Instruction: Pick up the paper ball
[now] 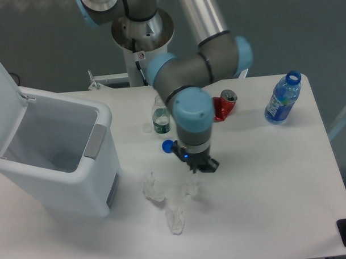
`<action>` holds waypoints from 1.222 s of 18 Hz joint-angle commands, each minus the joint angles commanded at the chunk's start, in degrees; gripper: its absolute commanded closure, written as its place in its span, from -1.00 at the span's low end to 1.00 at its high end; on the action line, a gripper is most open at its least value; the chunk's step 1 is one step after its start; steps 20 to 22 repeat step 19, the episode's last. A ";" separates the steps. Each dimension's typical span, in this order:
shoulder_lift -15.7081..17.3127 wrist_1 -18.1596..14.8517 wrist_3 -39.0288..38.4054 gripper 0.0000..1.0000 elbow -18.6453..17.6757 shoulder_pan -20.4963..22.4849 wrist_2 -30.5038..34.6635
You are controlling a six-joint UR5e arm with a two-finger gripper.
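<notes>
The paper ball [190,188] is a small, roughly round white wad seen against the white table [265,177], just in front of the arm. My gripper [197,168] hangs pointing down, right above and slightly behind the ball. Its dark body and the wrist cover the fingers, so I cannot tell whether they are open or shut, or whether they touch the ball. A blue bottle cap [167,145] lies just left of the wrist.
Two longer white paper wads lie nearby, one to the left [153,187] and one in front [176,217]. An open white bin [60,162] stands at the left. A small clear bottle [160,118], a crushed red can [223,106] and a blue bottle [283,98] stand behind.
</notes>
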 joint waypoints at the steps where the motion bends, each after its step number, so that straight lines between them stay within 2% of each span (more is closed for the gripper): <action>1: -0.26 -0.18 0.97 1.00 0.88 0.61 -0.61; 4: -0.53 -0.36 7.37 1.00 3.61 1.67 -1.41; 8: -1.58 -5.10 12.03 1.00 8.35 2.82 -1.33; 14: -2.90 -5.72 13.98 1.00 13.98 4.83 -1.06; 22: -2.55 -6.07 16.00 1.00 14.78 5.98 -1.06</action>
